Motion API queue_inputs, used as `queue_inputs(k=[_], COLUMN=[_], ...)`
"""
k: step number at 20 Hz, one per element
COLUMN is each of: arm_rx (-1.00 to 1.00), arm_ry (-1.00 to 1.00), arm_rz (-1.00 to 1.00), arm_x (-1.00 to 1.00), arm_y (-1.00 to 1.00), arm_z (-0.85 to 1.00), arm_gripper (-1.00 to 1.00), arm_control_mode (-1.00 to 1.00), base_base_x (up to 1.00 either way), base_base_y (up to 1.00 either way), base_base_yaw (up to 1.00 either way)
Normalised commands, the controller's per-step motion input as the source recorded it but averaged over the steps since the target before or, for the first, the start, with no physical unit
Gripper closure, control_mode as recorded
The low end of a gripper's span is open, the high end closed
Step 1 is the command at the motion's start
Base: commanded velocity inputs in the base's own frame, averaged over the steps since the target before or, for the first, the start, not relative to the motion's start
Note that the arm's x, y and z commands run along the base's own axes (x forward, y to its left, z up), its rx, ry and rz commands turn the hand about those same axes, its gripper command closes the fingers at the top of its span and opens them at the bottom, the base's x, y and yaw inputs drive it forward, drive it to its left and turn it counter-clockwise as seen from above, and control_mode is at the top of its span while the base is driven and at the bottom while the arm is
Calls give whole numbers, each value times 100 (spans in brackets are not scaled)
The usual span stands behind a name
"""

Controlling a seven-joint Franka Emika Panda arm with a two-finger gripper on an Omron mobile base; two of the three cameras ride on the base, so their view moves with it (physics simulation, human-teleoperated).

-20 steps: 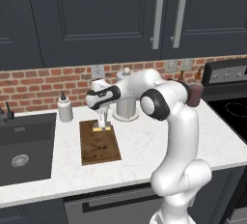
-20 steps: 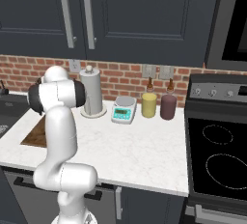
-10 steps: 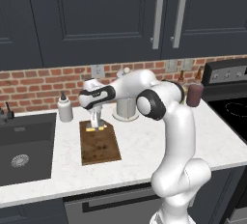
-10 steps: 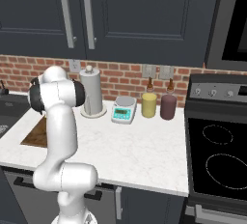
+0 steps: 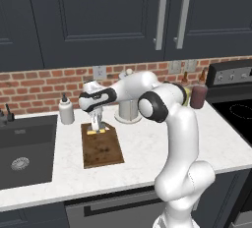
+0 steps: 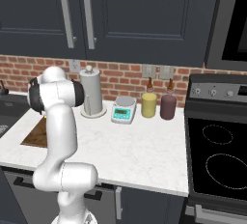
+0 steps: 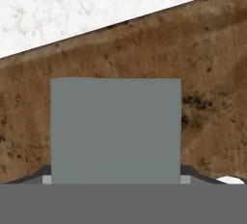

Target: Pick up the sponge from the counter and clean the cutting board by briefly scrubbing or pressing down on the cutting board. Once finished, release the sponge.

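In the hand view we find the sponge (image 7: 116, 130) close under the camera, its grey-green scouring face square to us and the stained cutting board (image 7: 207, 73) spread beneath and around it. A strip of white speckled worktop (image 7: 72, 6) shows beyond the board's edge.

From the left base view we see the claw (image 5: 96, 128) pointing down over the far end of the cutting board (image 5: 102, 148), closed on the sponge (image 5: 96, 130), whose yellow edges show at either side of the fingers. We cannot tell whether the sponge presses on the wood or sits just above it. The board lies flat on the worktop (image 5: 142, 148), just right of the black sink (image 5: 22, 151).

Further back we note a soap bottle (image 5: 66, 110) near the brick wall. In the right base view a paper towel roll (image 6: 91, 92), a kitchen scale (image 6: 123, 110) and two jars (image 6: 149, 105) stand along the wall.
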Motion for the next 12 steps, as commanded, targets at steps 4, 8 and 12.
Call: queue_inputs(k=[4, 8, 12], arm_rx=[-1, 0, 0], arm_ry=[0, 0, 0], arm_rz=[9, 10, 6], arm_x=[-58, -61, -53], arm_y=[0, 1, 0], arm_z=[-26, -19, -7], arm_gripper=[100, 100, 100], arm_control_mode=[-100, -100, -100], base_base_x=[0, 0, 0], base_base_y=[0, 0, 0], base_base_yaw=[0, 0, 0])
